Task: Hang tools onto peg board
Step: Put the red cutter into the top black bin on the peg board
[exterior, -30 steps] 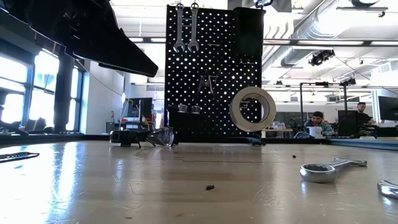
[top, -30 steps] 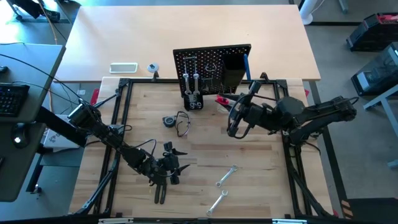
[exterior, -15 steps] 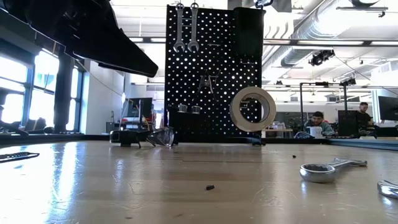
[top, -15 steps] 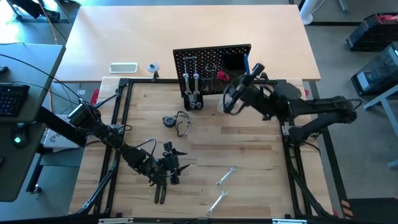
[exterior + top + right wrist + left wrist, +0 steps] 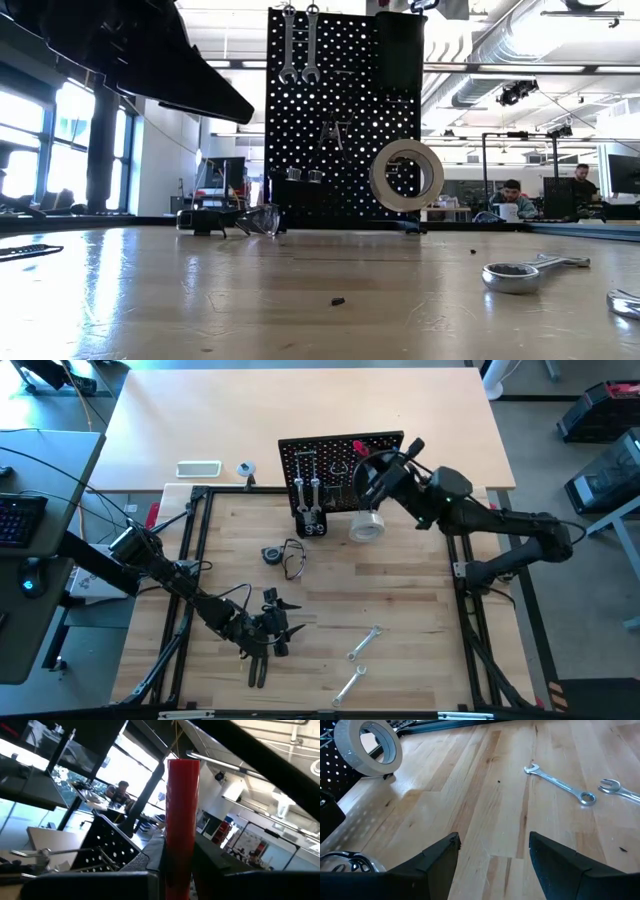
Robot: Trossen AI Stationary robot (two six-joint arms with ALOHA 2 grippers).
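My right gripper is raised over the upper edge of the black peg board, shut on the red-handled cutter. In the right wrist view the red handle juts out ahead of the gripper, with the board and a hook beyond. Two silver wrenches hang on the board. The pale tape roll stands upright in front of it. My left gripper is open low over the table's near left part, beside the black-handled pliers. Nothing lies between its fingers. My right gripper holds the red-handled cutter by one red handle, pinched between the two fingers. The handle runs along the fingers and sticks out past their tips. The cutter is lifted clear of the table, above the peg board; its head is hidden.
Two loose wrenches lie on the near right part of the table. A small round tool and a pair of glasses lie mid-table. A blue-handled tool stands in the board's black bin. A white device lies beyond the frame.
My right gripper has travelled from in front of the board toward the table's far edge, carrying the red-handled cutter over the peg board. The tape roll, which the arm covered from above, now shows. My left arm has kept still.
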